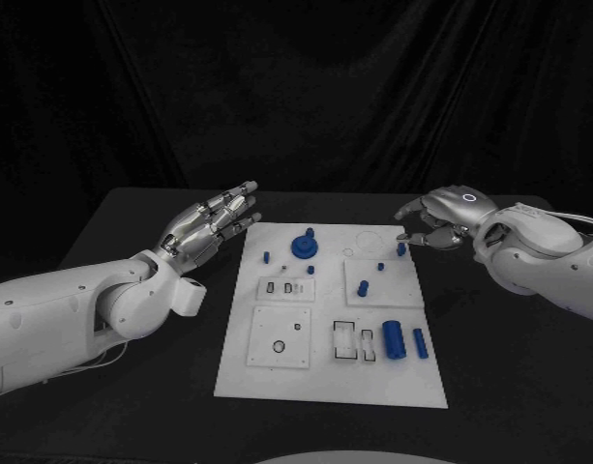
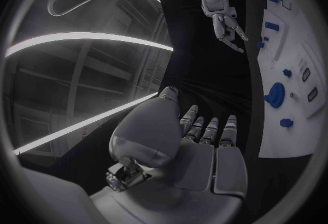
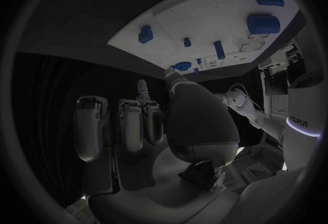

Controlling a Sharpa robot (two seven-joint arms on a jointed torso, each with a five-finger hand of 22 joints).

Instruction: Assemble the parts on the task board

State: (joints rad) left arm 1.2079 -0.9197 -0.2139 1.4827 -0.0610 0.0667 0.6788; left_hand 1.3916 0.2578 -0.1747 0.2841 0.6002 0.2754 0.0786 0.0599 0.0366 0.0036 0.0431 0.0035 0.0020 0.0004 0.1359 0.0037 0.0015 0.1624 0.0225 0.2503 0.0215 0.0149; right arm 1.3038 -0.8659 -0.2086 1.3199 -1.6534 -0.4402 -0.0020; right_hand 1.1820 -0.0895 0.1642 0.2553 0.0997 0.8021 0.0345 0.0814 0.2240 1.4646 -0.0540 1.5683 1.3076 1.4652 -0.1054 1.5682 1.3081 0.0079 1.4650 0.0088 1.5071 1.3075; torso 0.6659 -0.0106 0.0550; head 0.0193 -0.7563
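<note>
The white task board point(image 1: 327, 372) lies in the middle of the black table. On it stand a round blue knob point(image 1: 303, 246), several small blue pegs such as one point(image 1: 363, 287) mid-board, and two blue cylinders point(image 1: 394, 343) lying near the right edge. My left hand point(image 1: 218, 222) hovers beside the board's far left corner, fingers stretched out and apart, holding nothing. My right hand point(image 1: 438, 220) hangs over the far right corner, fingers bent downward just beside a small blue peg point(image 1: 400, 248); nothing sits between them. The left wrist view shows that right hand point(image 2: 227, 23) above the peg point(image 2: 260, 45).
Black table surface surrounds the board on all sides, and a dark curtain closes the back. The board carries several rectangular recesses point(image 1: 280, 337) and slots point(image 1: 345, 340) near its front. My two white forearms lie along the table's left and right sides.
</note>
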